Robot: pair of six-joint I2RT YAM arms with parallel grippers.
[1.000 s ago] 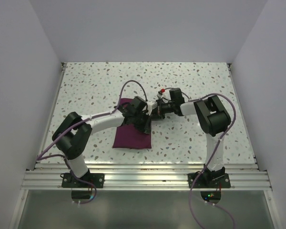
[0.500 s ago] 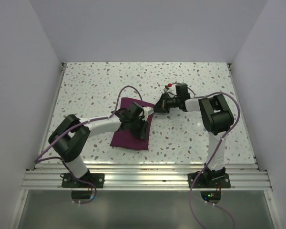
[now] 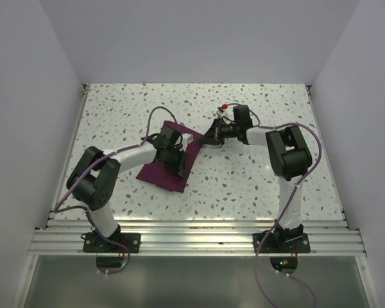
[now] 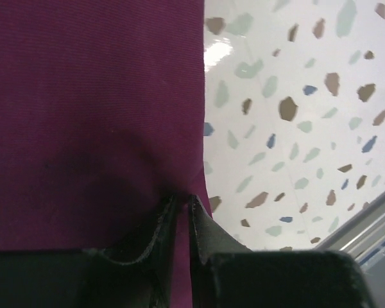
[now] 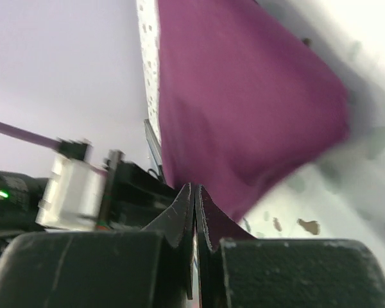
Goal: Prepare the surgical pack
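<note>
on the table (image 3: 263,186), maroon cloth (image 3: 159,176)

This was a robotics lab test cell, not a lived-in room. Plain white walls (image 3: 25,96) boxed in a speckled, terrazzo-patterned surface (image 3: 256,186) on three sides. A ribbed aluminium rail (image 3: 199,240) ran along its near edge, and the left arm (image 3: 131,154) and right arm (image 3: 289,160) were bolted to it on black base plates. Purple cables (image 3: 317,153) looped along both arms.
</note>
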